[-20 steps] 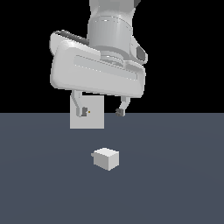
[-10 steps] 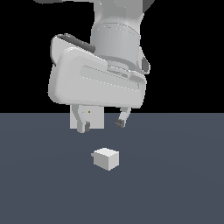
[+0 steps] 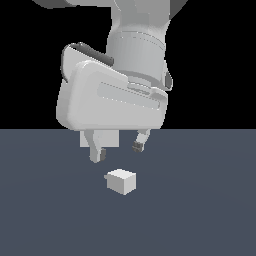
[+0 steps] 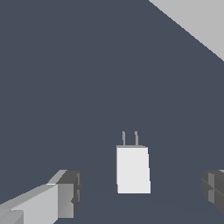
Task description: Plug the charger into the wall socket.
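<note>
From the exterior view, the gripper (image 3: pixel 118 151) hung just above the charger (image 3: pixel 121 180), jaws spread and holding nothing — this looked like the approach before the grasp. The charger sat loose on the dark slate worktop (image 3: pixel 200 215), near the middle and slightly to the exterior view's right of the nearer finger. Behind the fingers, a pale patch of the wall socket (image 3: pixel 111 139) peeked out, mostly hidden by the hand. Beyond the worktop's far edge there was only black — no room to speak of.

Over to the wrist view: the charger (image 4: pixel 133 169) lay between the two fingertips (image 4: pixel 66 194), prongs pointing away toward the socket plate (image 4: pixel 197 22) in the far corner, well apart from it. Next, by my reckoning, the hand needed to drop squarely over the block and close on its sides, keeping the prongs aimed at the plate.
</note>
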